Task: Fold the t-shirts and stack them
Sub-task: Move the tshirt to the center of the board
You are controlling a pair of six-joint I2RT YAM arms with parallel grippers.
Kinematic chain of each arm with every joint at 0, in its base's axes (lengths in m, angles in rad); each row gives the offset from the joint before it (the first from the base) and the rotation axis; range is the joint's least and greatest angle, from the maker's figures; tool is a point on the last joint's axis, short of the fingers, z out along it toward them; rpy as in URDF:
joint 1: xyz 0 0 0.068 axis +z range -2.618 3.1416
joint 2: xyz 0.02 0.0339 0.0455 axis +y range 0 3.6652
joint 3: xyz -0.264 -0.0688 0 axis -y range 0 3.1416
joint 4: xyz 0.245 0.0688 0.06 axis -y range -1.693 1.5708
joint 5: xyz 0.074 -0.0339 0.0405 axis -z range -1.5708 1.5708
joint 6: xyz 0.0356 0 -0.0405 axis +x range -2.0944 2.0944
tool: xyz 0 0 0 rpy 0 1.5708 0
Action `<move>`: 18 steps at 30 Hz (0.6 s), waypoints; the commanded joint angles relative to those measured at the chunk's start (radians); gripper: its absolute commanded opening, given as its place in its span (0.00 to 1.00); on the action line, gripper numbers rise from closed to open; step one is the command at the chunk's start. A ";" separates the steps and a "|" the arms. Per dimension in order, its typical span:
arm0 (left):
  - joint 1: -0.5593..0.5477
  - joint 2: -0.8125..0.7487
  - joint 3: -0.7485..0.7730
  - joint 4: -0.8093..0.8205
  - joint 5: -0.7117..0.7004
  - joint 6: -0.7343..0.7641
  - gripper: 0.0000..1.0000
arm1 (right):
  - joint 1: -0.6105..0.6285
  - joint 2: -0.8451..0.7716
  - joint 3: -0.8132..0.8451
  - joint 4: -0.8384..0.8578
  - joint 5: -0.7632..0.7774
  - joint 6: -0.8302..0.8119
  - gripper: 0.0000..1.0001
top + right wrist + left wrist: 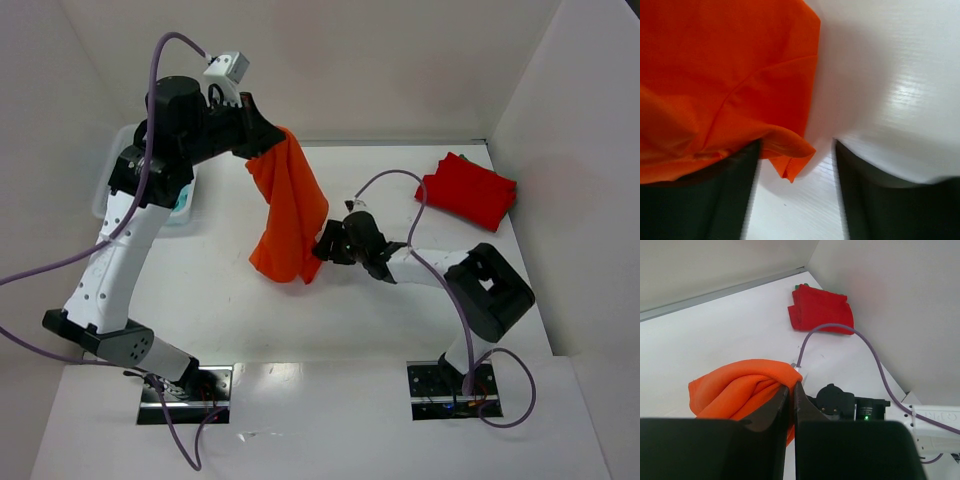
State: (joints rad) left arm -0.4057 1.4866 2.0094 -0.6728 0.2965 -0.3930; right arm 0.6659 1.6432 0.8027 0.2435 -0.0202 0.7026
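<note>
- Left gripper [791, 386]: raised high over the table, fingers pressed together on a bunched fold of the orange shirt [290, 215], which hangs from it.
- Right gripper [797, 147]: low, at the hanging shirt's lower right edge. Its fingers are spread wide, and a hemmed corner of the cloth lies in the gap beside one finger, not pinched.
- Writing: the white tag [935, 417] on the right arm carries faint lettering, too blurred to read. A small green light [866, 417] glows on the dark housing beside it.
- Orange shirt: bright, plain soft cloth draped in long vertical folds. A curved seam shows in the right wrist view. Whether its bottom edge touches the table cannot be told.
- Red shirt [468, 190]: deeper red, folded into a flat packet at the table's far right corner, near the right wall and well apart from the orange one.
- Table [400, 310]: white, walled at the far, left and right sides. White surface shows between the two shirts, crossed by a purple cable [400, 175].
- Basket [108, 190]: white, at the far left edge, partly hidden behind the left arm.
</note>
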 commanded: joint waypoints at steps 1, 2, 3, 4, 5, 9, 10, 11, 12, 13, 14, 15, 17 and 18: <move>-0.002 -0.045 0.001 0.067 0.054 -0.003 0.10 | 0.008 0.036 0.046 0.108 -0.053 0.011 0.51; -0.002 -0.051 -0.001 0.067 0.063 -0.003 0.10 | 0.008 0.044 0.052 0.117 -0.055 0.018 0.45; -0.002 -0.054 -0.001 0.074 0.065 -0.009 0.10 | 0.008 0.054 0.055 0.120 -0.063 0.020 0.40; -0.002 -0.054 -0.001 0.076 0.066 -0.012 0.10 | 0.015 0.056 0.055 0.127 -0.066 0.020 0.34; -0.002 -0.054 -0.001 0.076 0.066 -0.012 0.10 | 0.018 0.056 0.062 0.131 -0.066 0.020 0.26; -0.002 -0.054 -0.011 0.076 0.066 -0.012 0.10 | 0.027 0.052 0.078 0.109 -0.045 0.020 0.00; -0.002 -0.054 -0.011 0.076 0.062 -0.012 0.11 | 0.027 0.038 0.078 0.105 -0.020 0.022 0.00; -0.002 -0.054 -0.012 0.076 0.048 -0.012 0.12 | 0.027 0.009 0.076 0.089 0.005 0.031 0.00; -0.002 -0.054 -0.020 0.076 0.034 -0.012 0.13 | 0.027 -0.015 0.064 0.080 0.045 0.031 0.00; -0.002 -0.054 -0.021 0.076 0.024 -0.011 0.13 | 0.027 -0.043 0.063 0.077 0.068 0.030 0.00; -0.002 -0.054 -0.033 0.076 0.000 -0.003 0.13 | 0.027 -0.105 0.053 0.040 0.096 0.019 0.00; 0.005 -0.061 -0.048 0.076 -0.022 -0.003 0.08 | 0.027 -0.152 0.053 0.006 0.134 0.008 0.00; 0.013 -0.071 -0.066 0.076 -0.050 -0.003 0.01 | 0.027 -0.236 0.059 -0.037 0.206 0.003 0.00; 0.024 -0.083 -0.083 0.076 -0.073 -0.003 0.00 | 0.019 -0.275 0.069 -0.074 0.235 -0.005 0.00</move>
State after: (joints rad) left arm -0.4031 1.4586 1.9637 -0.6544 0.3008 -0.3948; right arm 0.6855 1.5652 0.8375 0.2127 0.0438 0.7274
